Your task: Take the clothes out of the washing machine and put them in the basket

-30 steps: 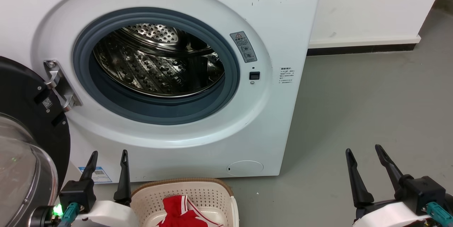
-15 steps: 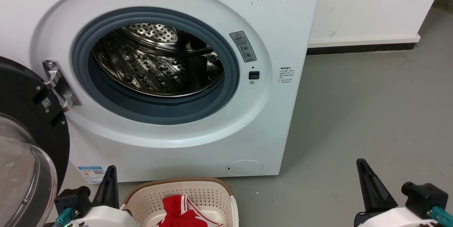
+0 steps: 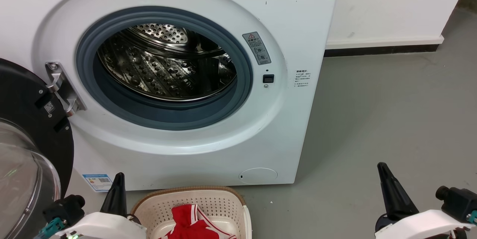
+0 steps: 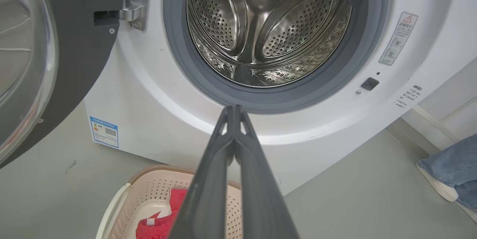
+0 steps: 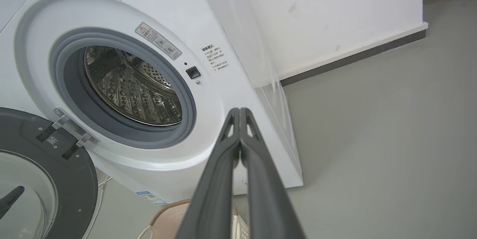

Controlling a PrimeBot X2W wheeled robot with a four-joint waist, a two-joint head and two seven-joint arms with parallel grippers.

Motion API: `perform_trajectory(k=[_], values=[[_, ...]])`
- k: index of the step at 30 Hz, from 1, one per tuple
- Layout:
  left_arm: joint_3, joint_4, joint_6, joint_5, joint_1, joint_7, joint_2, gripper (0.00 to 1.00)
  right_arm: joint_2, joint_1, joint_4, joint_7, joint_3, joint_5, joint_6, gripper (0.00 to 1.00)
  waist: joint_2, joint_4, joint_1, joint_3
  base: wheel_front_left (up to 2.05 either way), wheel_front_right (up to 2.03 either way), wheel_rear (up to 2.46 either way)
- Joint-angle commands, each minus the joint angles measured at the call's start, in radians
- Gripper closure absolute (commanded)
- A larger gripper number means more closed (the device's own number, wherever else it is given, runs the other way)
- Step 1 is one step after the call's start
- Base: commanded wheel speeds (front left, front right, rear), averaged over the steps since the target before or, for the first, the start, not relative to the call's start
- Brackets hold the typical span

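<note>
The washing machine [image 3: 298,26] stands with its door [image 3: 33,127] swung open to the left. No clothes show in the visible part of its steel drum [image 3: 167,67], also seen in the left wrist view [image 4: 268,26]. On the floor in front sits the basket [image 3: 220,201], with red clothes with white trim [image 3: 190,224] in it. My left gripper [image 3: 119,178] is shut and holds nothing, just left of the basket. My right gripper [image 3: 381,167] is shut too, over bare floor at the right. The wrist views show the left gripper [image 4: 234,109] and the right gripper [image 5: 239,111] with fingers pressed together.
A white wall with a dark skirting board [image 3: 380,51] runs behind the grey floor [image 3: 391,112] right of the machine. A person's foot in a pale shoe and jeans [image 4: 447,179] stands on the floor at the far right of the left wrist view.
Both grippers have gone from open to shut and dropped lower in the head view. The basket, the red clothes and the machine have stayed put.
</note>
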Motion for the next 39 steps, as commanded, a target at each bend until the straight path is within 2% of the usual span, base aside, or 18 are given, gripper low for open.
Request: perform_trajectory(k=[1, 19, 39], values=[[0.008, -0.008, -0.005, -0.041, -0.035, 0.005, 0.0, 1.0, -0.009, -0.035, -0.005, 0.003, -0.002, 0.046, 0.0, 1.0, 0.0, 0.001, 0.0, 0.0, 0.0, 0.0, 0.0], [0.021, 0.019, -0.028, -0.307, -0.063, 0.049, -0.015, 1.0, -0.018, -0.078, 0.056, 0.021, -0.013, 0.332, 0.0, 1.0, 0.0, 0.008, 0.0, 0.005, 0.0, 0.0, 0.0], [0.035, 0.044, -0.048, -0.539, -0.09, 0.086, -0.03, 1.0, -0.021, -0.116, 0.112, 0.043, -0.029, 0.577, 0.0, 1.0, 0.0, 0.015, 0.0, 0.01, 0.0, 0.0, 0.0]])
